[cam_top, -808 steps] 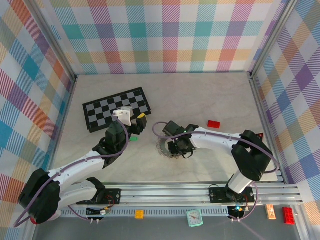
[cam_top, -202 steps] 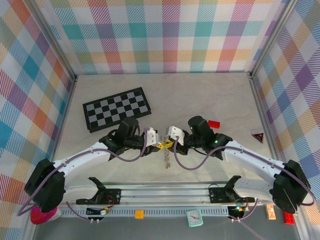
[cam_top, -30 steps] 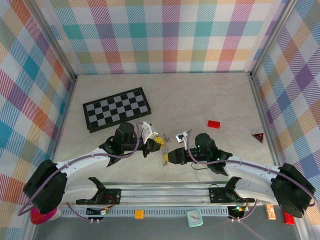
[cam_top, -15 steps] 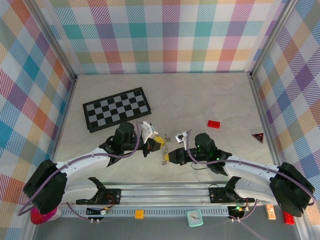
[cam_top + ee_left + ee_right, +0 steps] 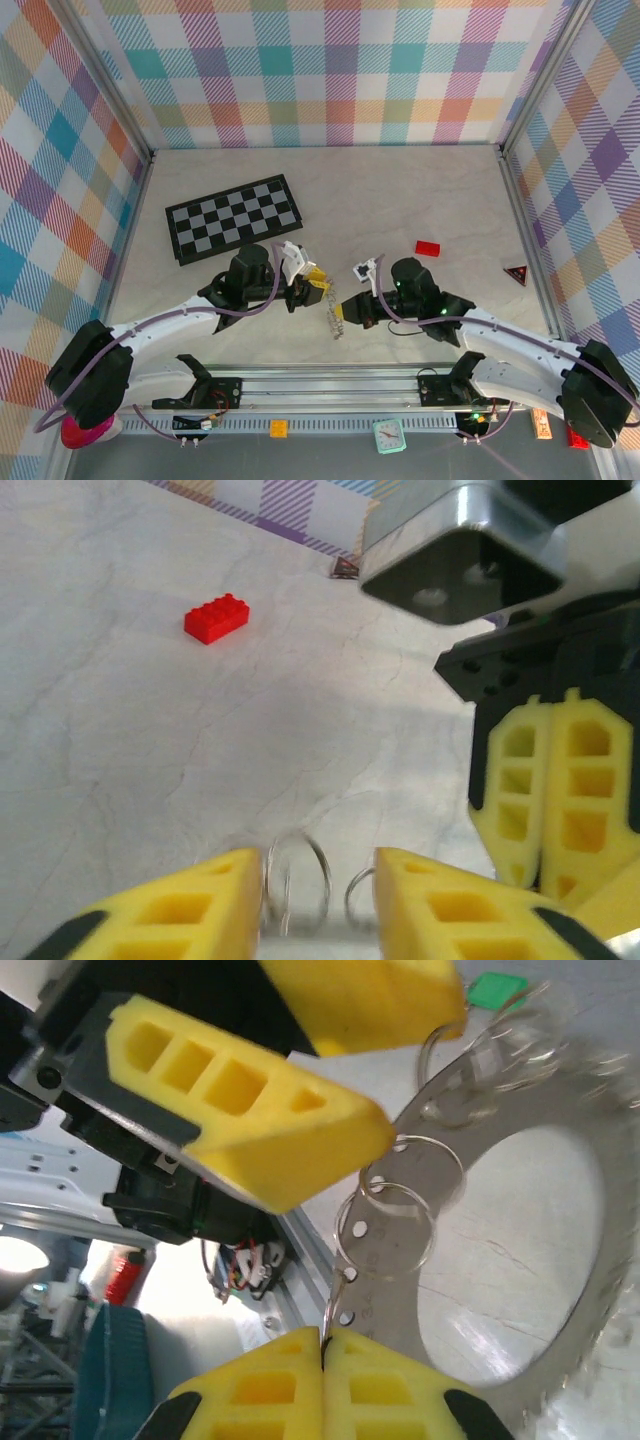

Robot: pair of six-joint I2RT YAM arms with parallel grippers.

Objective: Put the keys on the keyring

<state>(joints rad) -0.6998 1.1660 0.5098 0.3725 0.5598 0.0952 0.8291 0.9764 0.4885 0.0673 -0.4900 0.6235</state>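
Observation:
The keyring (image 5: 335, 322) hangs between my two grippers well above the table. It is a flat silvery band (image 5: 380, 1295) with small holes and thin wire loops threaded through it. My right gripper (image 5: 325, 1345) is shut on one of those loops, at the band's near edge. A key's green head (image 5: 497, 987) shows at the far end of the ring. My left gripper (image 5: 320, 865) is open, with wire loops (image 5: 297, 885) standing in the gap between its yellow fingers. Seen from above, the left gripper (image 5: 318, 290) and right gripper (image 5: 345, 308) nearly touch.
A black-and-white chessboard (image 5: 235, 218) lies at the back left. A red brick (image 5: 428, 248) sits right of the grippers, and a dark triangle (image 5: 516, 273) lies by the right wall. The arms' metal rail (image 5: 330, 385) runs along the near edge.
My left gripper has gone from wide open to partly open around the loops. My right gripper has closed on a loop and risen, taking the ring with it.

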